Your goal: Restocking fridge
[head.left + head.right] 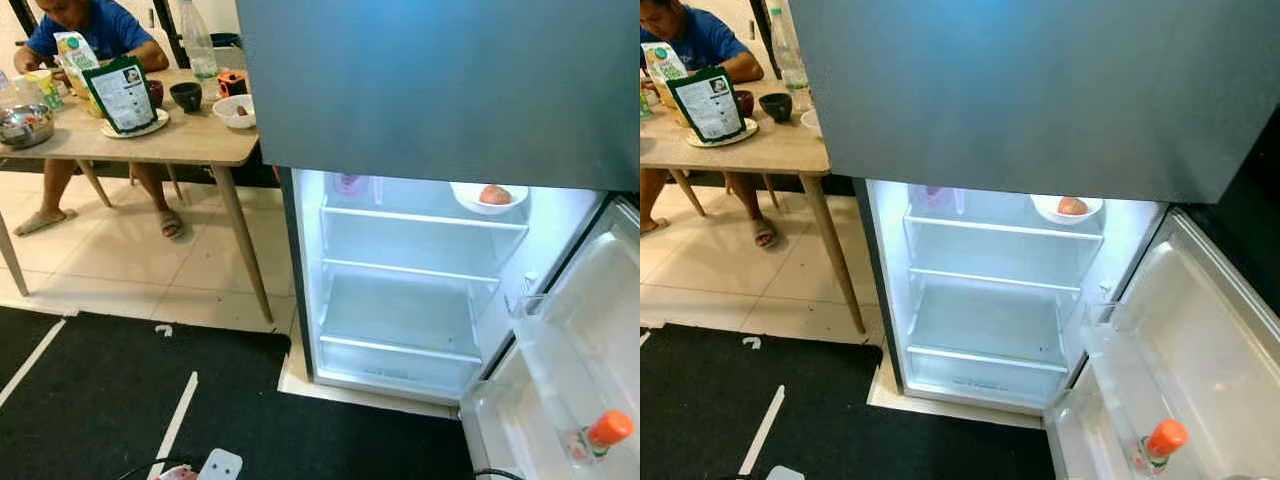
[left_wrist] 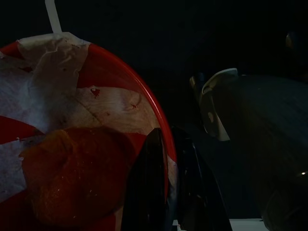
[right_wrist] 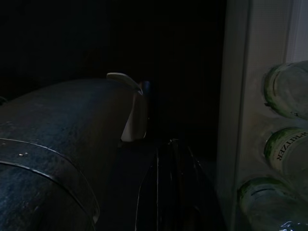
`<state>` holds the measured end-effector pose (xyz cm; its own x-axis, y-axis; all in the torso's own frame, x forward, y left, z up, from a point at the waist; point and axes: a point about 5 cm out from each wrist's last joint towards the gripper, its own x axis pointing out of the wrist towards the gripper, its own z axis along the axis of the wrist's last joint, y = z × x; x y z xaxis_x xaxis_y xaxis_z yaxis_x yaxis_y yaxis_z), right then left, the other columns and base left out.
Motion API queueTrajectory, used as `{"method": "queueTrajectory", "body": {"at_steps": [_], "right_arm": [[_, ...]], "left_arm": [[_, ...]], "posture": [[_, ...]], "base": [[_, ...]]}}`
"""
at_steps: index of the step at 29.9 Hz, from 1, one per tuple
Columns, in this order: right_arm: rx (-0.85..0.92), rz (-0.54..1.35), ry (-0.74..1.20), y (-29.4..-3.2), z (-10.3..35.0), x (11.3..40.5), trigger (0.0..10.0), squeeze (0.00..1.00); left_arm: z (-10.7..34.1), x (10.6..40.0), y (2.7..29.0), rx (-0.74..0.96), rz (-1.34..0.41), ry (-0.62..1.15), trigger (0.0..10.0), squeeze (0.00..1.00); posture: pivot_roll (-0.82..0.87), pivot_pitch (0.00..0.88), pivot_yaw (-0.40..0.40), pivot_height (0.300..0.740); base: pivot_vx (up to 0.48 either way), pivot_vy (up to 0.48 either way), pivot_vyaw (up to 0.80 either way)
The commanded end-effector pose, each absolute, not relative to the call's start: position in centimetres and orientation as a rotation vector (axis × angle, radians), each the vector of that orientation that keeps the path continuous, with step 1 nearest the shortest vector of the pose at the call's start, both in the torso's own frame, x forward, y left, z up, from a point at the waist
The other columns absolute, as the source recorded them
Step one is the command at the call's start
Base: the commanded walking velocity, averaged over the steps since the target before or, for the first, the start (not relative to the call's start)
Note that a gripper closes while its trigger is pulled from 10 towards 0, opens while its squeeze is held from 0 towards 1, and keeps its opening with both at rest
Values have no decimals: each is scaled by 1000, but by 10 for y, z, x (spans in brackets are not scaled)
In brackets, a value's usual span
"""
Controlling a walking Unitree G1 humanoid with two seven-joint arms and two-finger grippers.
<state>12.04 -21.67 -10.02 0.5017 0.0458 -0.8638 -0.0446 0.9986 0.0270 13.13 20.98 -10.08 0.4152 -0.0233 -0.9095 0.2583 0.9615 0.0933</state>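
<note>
Nearest: left gripper (image 2: 166, 192), its fingers pinched onto the rim of a red bowl (image 2: 144, 96) lined with crumpled paper and holding an orange-brown piece of food (image 2: 67, 178); the arm hangs low over a dark floor. Right gripper (image 3: 171, 192), fingers pressed together and holding nothing, idle beside a white panel and a row of green-labelled bottles (image 3: 286, 149). Next: black mat (image 1: 90, 400) with white tape lines, running up to the fridge's foot. Fridge (image 1: 430, 90), lower door swung open to the robot's right; an orange-capped bottle (image 1: 598, 436) stands in the door's rack above the bottom one. Inside, lit: the lower shelves bare; a white bowl (image 1: 488, 197) with a reddish fruit at the right end of the top shelf; a pinkish item, too blurred to name, at that shelf's left end. Farthest: wooden table (image 1: 190, 140), a green-and-white packet (image 1: 124, 94) near its front edge, small bowls toward its right end, a person seated behind. Judged step: carry the red bowl to the fridge. Keep it level, and clear the shelf lip before letting go.
</note>
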Motion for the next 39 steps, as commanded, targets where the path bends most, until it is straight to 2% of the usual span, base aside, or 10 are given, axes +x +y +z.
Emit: {"method": "queueTrajectory", "body": {"at_steps": [1,7,39], "right_arm": [[4,61,1055,-214,-101,118,10000,0],[5,63,1053,-214,-101,119,10000,0],[8,74,1049,-211,-101,120,10000,0]], "left_arm": [[-103,128,201,215,-205,1134,10000,0],[-103,129,200,211,-211,1129,10000,0],[-102,130,200,201,-221,1118,10000,0]], "posture": [[-51,80,-4,740],[-52,79,-4,740],[-50,78,-3,740]], "base": [[0,0,0],[0,0,0],[277,0,0]]}}
